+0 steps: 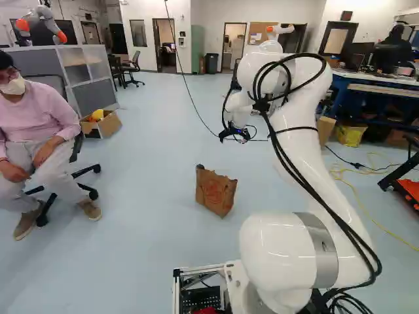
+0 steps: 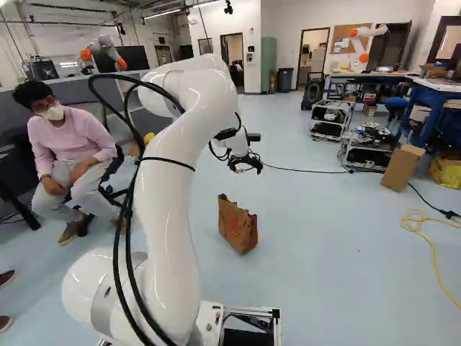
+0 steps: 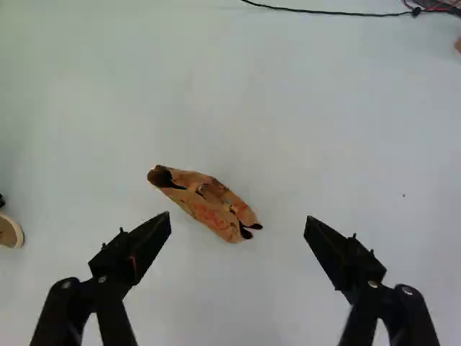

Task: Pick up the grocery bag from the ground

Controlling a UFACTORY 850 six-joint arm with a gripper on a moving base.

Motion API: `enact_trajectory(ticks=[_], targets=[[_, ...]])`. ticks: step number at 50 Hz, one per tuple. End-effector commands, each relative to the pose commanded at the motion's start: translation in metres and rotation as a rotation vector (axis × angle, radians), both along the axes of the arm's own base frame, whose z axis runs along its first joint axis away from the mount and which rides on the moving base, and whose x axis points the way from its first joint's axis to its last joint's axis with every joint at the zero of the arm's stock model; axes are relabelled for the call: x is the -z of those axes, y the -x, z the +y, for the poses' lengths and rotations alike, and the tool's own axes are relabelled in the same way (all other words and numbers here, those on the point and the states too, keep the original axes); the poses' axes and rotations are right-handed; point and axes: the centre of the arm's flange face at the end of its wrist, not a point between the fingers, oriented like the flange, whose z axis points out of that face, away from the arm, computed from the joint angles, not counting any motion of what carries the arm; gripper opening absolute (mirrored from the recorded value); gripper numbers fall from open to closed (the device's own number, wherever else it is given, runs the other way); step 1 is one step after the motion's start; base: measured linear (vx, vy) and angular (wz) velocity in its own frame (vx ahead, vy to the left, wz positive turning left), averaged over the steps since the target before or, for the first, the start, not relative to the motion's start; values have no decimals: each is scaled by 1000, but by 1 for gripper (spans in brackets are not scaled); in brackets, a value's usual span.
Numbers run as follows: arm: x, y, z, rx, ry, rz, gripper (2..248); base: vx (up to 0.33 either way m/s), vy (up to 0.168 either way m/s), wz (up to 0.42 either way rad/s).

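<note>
The claw (image 3: 238,218) is spread wide, the paper bag (image 3: 207,205) ahead of it, aslant; descending without turning, a finger could knock the bag over.

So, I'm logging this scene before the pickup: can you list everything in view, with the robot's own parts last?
grocery bag: one, brown, upright on the floor ahead
cable: at least one, black, beyond the bag
cord: one, yellow, floor, right
open box: one, brown, floor, left
tall box: one, brown, leaning, right
box: one, yellow, right
racks: two, silver and black, far right
workbenches: several, blue, right
partition: grey, left
office chairs: at least two, dark, left
cabinet: one, green, back
bin: one, dark, back
another robot: two such, white and orange, back
arm: one, white, foreground
gripper: one, black, open above the floor
</note>
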Motion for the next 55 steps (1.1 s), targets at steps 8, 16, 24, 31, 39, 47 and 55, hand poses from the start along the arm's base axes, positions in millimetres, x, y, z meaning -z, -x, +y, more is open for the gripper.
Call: enact_trajectory(ticks=[8, 16, 24, 31, 39, 47, 55], targets=[[3, -15, -9, -22, 15, 7, 247, 0, 0, 0], [6, -30, -14, -141, 84, 2, 247, 0, 0, 0], [8, -44, -15, -285, 164, 6, 247, 0, 0, 0], [12, -53, -14, -421, 221, 52, 247, 0, 0, 0], [17, -60, -13, -581, 272, 117, 247, 0, 0, 0], [22, -67, -11, -746, 316, 178, 247, 0, 0, 0], [25, -73, -9, -915, 352, 233, 247, 0, 0, 0]])
